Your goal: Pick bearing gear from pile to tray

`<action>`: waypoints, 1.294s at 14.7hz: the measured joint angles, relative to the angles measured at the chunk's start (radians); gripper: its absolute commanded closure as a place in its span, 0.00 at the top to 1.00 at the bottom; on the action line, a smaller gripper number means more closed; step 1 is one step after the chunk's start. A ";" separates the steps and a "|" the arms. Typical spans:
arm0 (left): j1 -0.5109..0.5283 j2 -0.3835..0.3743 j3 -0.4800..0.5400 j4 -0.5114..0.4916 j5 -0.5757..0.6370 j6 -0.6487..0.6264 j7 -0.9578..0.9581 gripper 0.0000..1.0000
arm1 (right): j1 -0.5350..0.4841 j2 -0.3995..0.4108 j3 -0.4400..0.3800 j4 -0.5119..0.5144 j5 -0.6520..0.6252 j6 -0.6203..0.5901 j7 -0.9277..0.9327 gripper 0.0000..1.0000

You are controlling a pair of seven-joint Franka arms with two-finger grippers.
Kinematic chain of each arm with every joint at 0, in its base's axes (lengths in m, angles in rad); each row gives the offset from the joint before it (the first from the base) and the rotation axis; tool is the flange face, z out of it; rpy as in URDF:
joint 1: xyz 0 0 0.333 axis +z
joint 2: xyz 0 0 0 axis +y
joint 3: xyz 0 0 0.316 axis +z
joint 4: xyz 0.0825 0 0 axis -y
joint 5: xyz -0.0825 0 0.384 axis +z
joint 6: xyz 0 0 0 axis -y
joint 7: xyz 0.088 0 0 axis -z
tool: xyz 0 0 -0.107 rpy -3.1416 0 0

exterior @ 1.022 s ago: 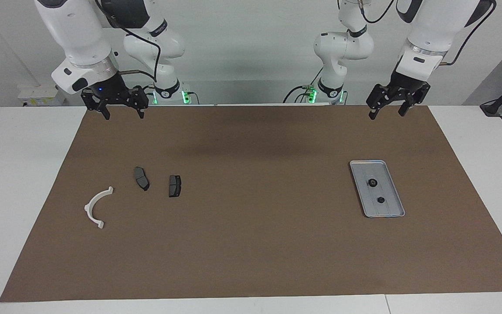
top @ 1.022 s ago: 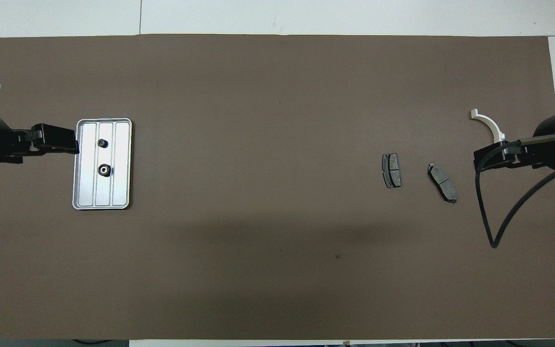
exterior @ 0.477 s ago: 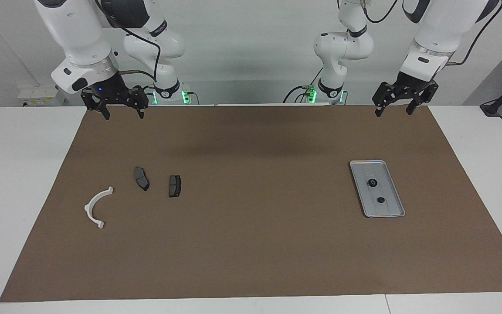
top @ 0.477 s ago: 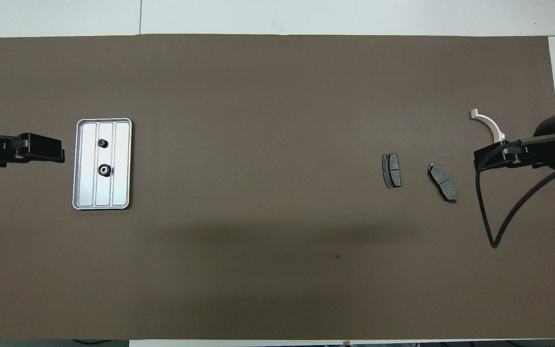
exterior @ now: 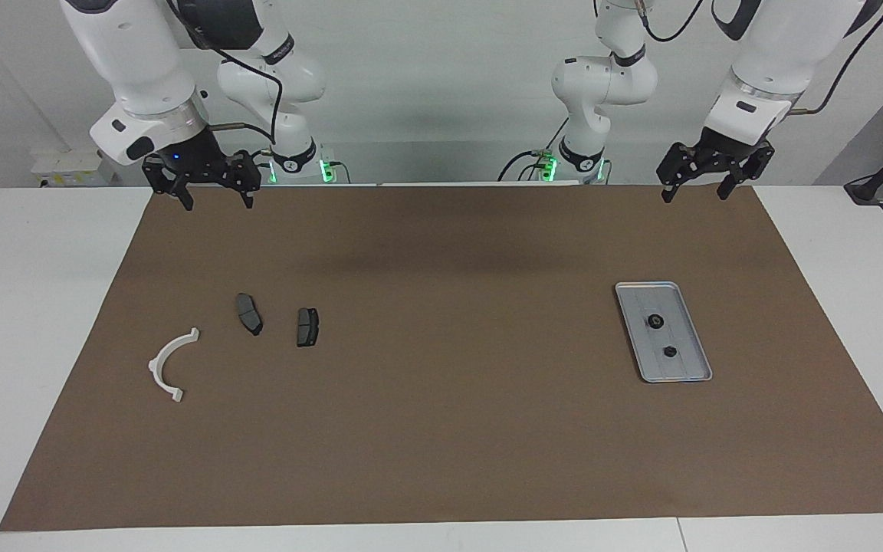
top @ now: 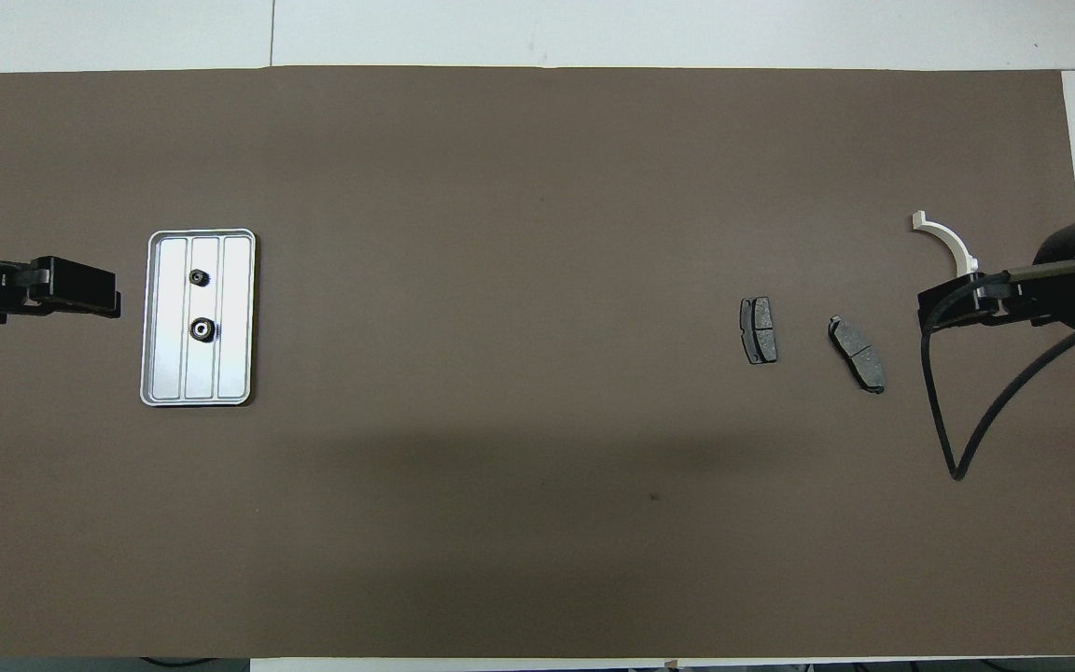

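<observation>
- left gripper (exterior: 697,193) is up in the air over the brown mat (exterior: 457,429), at the left arm's end; fingers spread apart, nothing between them.
- in the overhead view the left gripper (top: 113,301) shows just beside the tray's long side, not overlapping it; the facing view shows it raised well clear of the tray.
- right gripper (exterior: 214,199) hangs over the mat at the right arm's end; fingers apart too, carrying nothing.
- tray (exterior: 687,373) lies flat on the mat toward the left arm's end, long side running away from the robots.
- two bearing gears sit in the tray, apart from each other: one gear (exterior: 654,321) nearer the robots, the other gear (exterior: 669,351) farther out. both small, black, round.
- overhead view puts both gears on the middle strip of the tray's ridged bottom (top: 237,308).
- the rest of the pile is toward the right arm's end: two dark brake pads, one pad (exterior: 248,313) and a second pad (exterior: 307,326), near each other but not touching.
- white arc bracket (exterior: 165,366) lies farther from the robots than the pads, closer to the mat's end edge.
- no black round pieces visible among the pads and bracket.
- pile and tray are well apart.
</observation>
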 measured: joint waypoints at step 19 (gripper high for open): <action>0.000 0.014 0.005 -0.011 0.000 0.086 0.049 1.00 | 0.002 -0.007 0.002 0.003 0.000 0.010 0.000 1.00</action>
